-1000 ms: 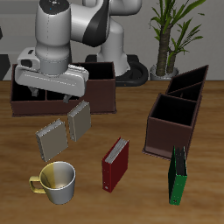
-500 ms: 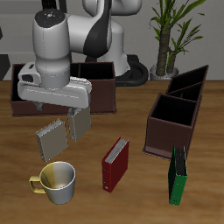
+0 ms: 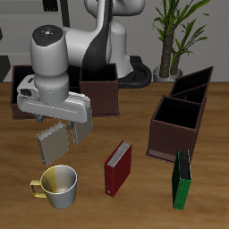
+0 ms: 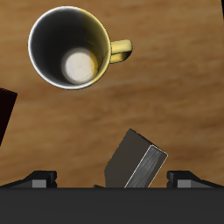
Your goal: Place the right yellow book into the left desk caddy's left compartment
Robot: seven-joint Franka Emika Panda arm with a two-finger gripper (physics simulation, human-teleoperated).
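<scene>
The gripper (image 3: 55, 119) hangs over the right yellow book (image 3: 52, 142); its spread is hidden. Bare wood separates that ribbed-edged book from the round mug (image 4: 72, 49). The boxy left desk caddy (image 3: 183, 114) stands well apart.

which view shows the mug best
The wrist view: the mug is seen whole from above, open mouth and yellow handle clear. The exterior view shows the mug from the side, small, near the table's front edge.
</scene>
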